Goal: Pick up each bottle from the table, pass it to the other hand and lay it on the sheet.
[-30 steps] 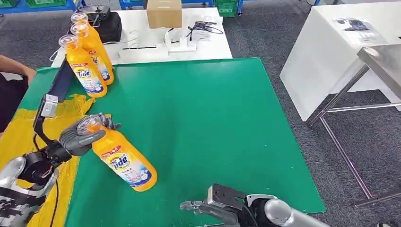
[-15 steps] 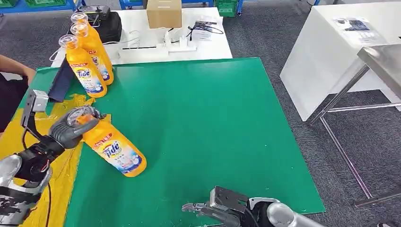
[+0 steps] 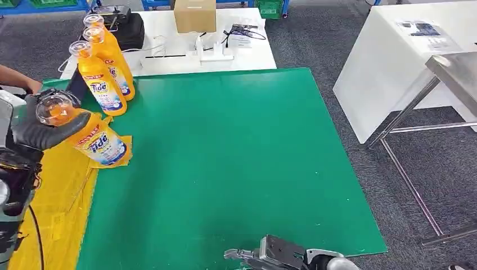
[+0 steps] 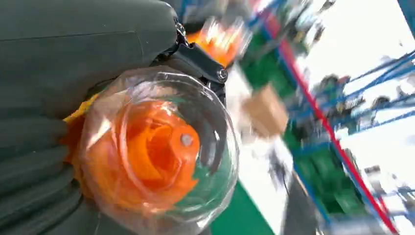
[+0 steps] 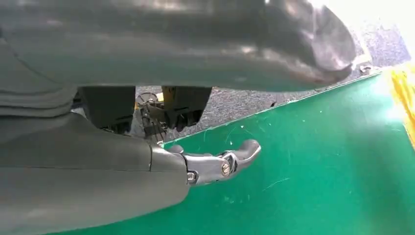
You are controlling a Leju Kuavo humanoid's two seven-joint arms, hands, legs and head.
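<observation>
On green table (image 3: 236,163) — left hand (image 3: 42,126) grips bottle (image 3: 98,143) over yellow sheet (image 3: 53,197); right hand (image 3: 264,257) empty, fingers apart.

- held bottle (image 3: 93,138): orange Tide bottle, clear cap over orange nozzle, gripped at the neck by left robot hand (image 3: 42,126); tilted, cap toward near-left, base over the sheet's right edge; cap close-up in left wrist view (image 4: 156,156)
- three standing bottles (image 3: 101,67): same orange Tide type, upright, clustered at far-left of the green desk (image 3: 236,157), just beyond the held one
- sheet (image 3: 53,208): yellow, crumpled, along the desk's left side
</observation>
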